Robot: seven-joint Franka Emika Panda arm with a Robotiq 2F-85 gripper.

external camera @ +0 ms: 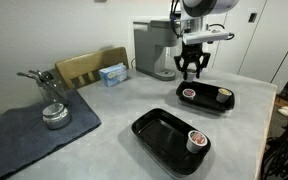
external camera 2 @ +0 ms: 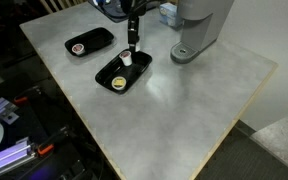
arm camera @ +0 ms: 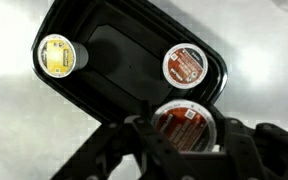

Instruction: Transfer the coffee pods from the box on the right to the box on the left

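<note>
Claw (external camera: 192, 73) closed on a round brown-red foil-top coffee pod (arm camera: 184, 124) hangs straight above the black plastic tray (arm camera: 114, 48) w/ two more pods (arm camera: 187, 65), 2nd tray (external camera: 159, 135) just beside

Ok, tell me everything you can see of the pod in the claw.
The coffee pod is a small round capsule with a pale rim and a brown-red printed foil top that faces the wrist camera. The claw is shut on it, fingers at either side. It hangs over the edge of the black tray, apart from the yellowish pod and red pod inside.
</note>
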